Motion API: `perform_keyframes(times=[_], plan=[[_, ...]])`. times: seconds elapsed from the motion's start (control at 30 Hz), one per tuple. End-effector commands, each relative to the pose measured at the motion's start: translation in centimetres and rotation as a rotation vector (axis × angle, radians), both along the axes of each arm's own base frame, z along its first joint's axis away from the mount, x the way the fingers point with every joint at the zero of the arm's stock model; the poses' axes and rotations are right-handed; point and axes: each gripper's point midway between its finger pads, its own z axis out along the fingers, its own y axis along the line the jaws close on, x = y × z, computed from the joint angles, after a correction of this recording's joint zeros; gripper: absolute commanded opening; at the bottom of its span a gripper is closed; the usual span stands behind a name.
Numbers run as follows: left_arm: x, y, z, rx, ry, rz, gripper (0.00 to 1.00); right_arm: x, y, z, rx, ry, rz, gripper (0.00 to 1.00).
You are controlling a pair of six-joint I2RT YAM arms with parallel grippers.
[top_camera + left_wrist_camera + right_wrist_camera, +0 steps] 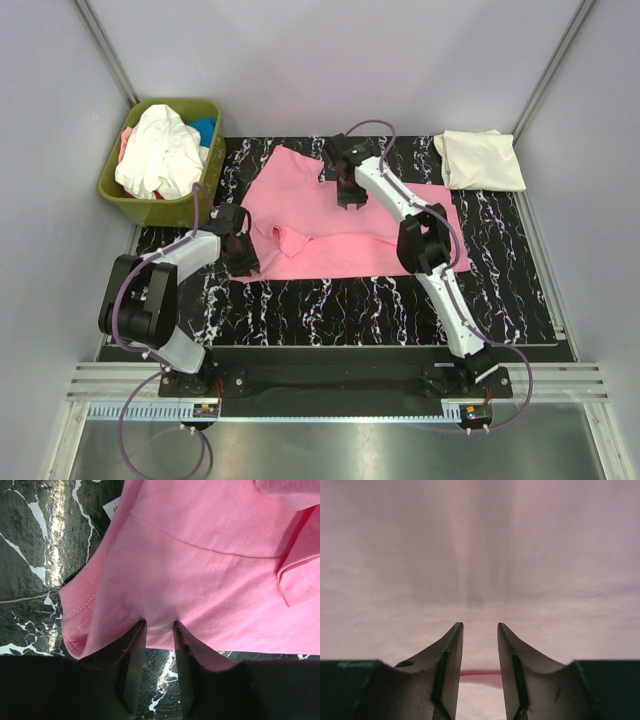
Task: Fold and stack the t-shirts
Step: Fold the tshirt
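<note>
Marble counter (330,305): pink shirt (340,235) half-folded, left hand (160,626) narrow at hem, not pinching; right hand (480,626) unclear; cream shirt (480,160) folded.

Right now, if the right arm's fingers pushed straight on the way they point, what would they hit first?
Most likely the pink t-shirt: pale pinkish cloth fills the wrist view just ahead of the right gripper. The gap left is hard to judge.

Pink t-shirt (370,225) on black white-veined table (330,300); olive bin (130,195)
</note>
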Motion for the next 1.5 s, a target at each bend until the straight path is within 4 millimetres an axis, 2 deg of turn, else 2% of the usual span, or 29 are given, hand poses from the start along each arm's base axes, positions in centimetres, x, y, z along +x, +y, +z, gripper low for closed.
perform_keyframes(times=[0.0,0.03,0.07,0.1,0.13,0.17,0.2,0.23,0.27,0.3,0.33,0.37,0.4,0.47,0.5,0.6,0.73,0.87,1.1,1.17,1.33,1.37,1.43,1.47], plan=[[-1.3,2.0,-1.9,0.089,0.045,0.02,0.36,2.1,-2.8,4.5,-0.044,-0.087,0.01,0.41],[-1.3,1.9,-1.9,0.083,0.046,0.019,0.35,2.0,-3.1,7.1,-0.03,-0.128,0.016,0.41],[-1.2,1.9,-1.9,0.08,0.045,0.02,0.34,1.8,-3.5,8.1,-0.032,-0.146,0.01,0.41],[-1.3,1.9,-1.8,0.08,0.047,0.022,0.33,1.0,-4.1,7.3,-0.047,-0.128,0.011,0.41],[-1.1,1.9,-1.6,0.085,0.041,0.026,0.33,0.3,-4.2,10.9,-0.004,-0.188,0.005,0.41],[-1.0,1.9,-1.2,0.081,0.029,0.029,0.32,0.2,-4.0,11.7,0.029,-0.218,0.004,0.42],[-0.9,1.8,-1.0,0.077,0.023,0.033,0.33,-1.6,-4.4,10.1,0.033,-0.16,0.014,0.42],[-0.6,1.8,-0.7,0.077,0.013,0.036,0.33,-2.5,-4.4,12.1,0.079,-0.186,0.001,0.42],[-0.4,1.8,-0.4,0.076,0.002,0.036,0.33,-3.3,-4.4,12.0,0.096,-0.173,0.0,0.42],[-0.4,1.8,-0.3,0.078,0.005,0.034,0.33,-5.1,-4.4,10.1,0.111,-0.102,0.009,0.41],[-0.2,1.8,-0.2,0.077,0.002,0.034,0.33,-6.1,-4.4,10.2,0.136,-0.085,-0.001,0.41],[-0.3,1.8,-0.4,0.077,0.007,0.033,0.33,-7.0,-4.2,9.3,0.15,-0.049,0.005,0.4],[-0.2,1.7,-0.5,0.074,0.006,0.031,0.33,-8.6,-4.1,7.3,0.167,0.02,0.014,0.36],[-0.5,1.5,-1.1,0.066,0.023,0.028,0.33,-9.9,-4.1,5.9,0.184,0.061,0.008,0.33],[-0.6,1.5,-1.3,0.064,0.025,0.025,0.33,-10.8,-4.2,4.4,0.187,0.096,0.01,0.28],[-0.9,1.7,-1.8,0.075,0.034,0.026,0.33,-11.6,-4.4,2.7,0.179,0.132,0.007,0.26],[-1.0,1.8,-1.8,0.077,0.04,0.023,0.33,-11.2,-4.9,1.4,0.134,0.146,0.005,0.26],[-1.2,2.1,-1.9,0.088,0.045,0.023,0.34,-10.4,-6.7,0.5,0.098,0.161,-0.042,0.26],[-1.6,2.6,-2.1,0.115,0.055,0.03,0.35,-8.8,-14.2,-1.9,0.013,0.205,-0.195,0.27],[-1.5,2.7,-2.0,0.115,0.054,0.034,0.35,-8.4,-15.7,-2.1,-0.004,0.203,-0.223,0.27],[-1.5,2.9,-2.1,0.126,0.055,0.039,0.37,-6.1,-19.4,-1.2,-0.041,0.17,-0.3,0.28],[-1.5,3.0,-2.1,0.127,0.053,0.041,0.37,-4.7,-20.0,0.2,-0.053,0.132,-0.312,0.28],[-1.5,3.0,-2.1,0.129,0.054,0.04,0.38,-3.3,-20.8,0.3,-0.078,0.119,-0.326,0.29],[-1.5,3.1,-2.1,0.13,0.054,0.042,0.38,-1.6,-21.5,1.8,-0.08,0.077,-0.344,0.29]])
